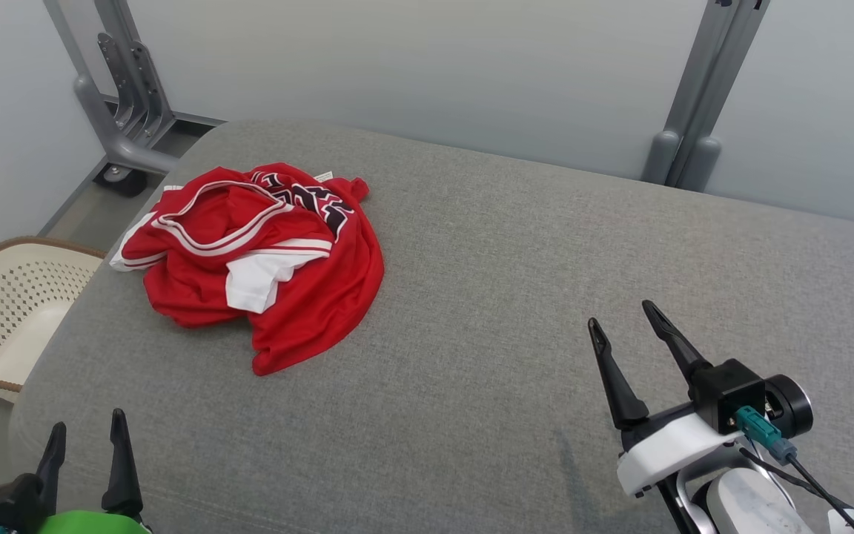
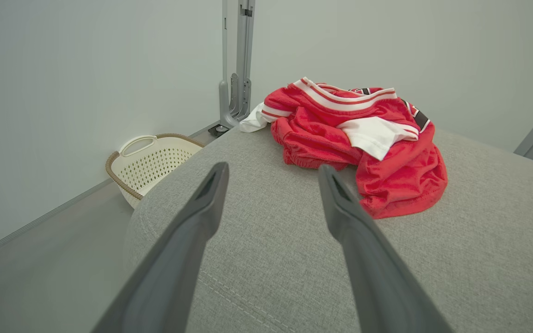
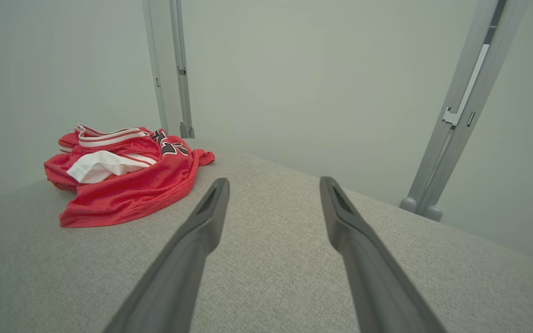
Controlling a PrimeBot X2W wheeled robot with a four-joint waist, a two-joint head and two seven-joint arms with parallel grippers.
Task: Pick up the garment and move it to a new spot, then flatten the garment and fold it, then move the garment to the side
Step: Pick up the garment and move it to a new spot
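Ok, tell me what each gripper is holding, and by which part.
Nothing is held. The left gripper and right gripper hover with jaws open, both clear of the crumpled red garment.

**Open cloth across the middle and right, clutter at the far left**

The grey padded surface [image 1: 531,282] lies bare across its middle, right and near side, so a gripper can sweep there freely. The red garment [image 1: 279,259] heaps up at the far left, close to the left edge. Beyond that edge a cream basket [image 1: 19,311] sits lower down. Behind the far edge stand the left post [image 1: 130,104] and the right post [image 1: 701,89], against the wall.
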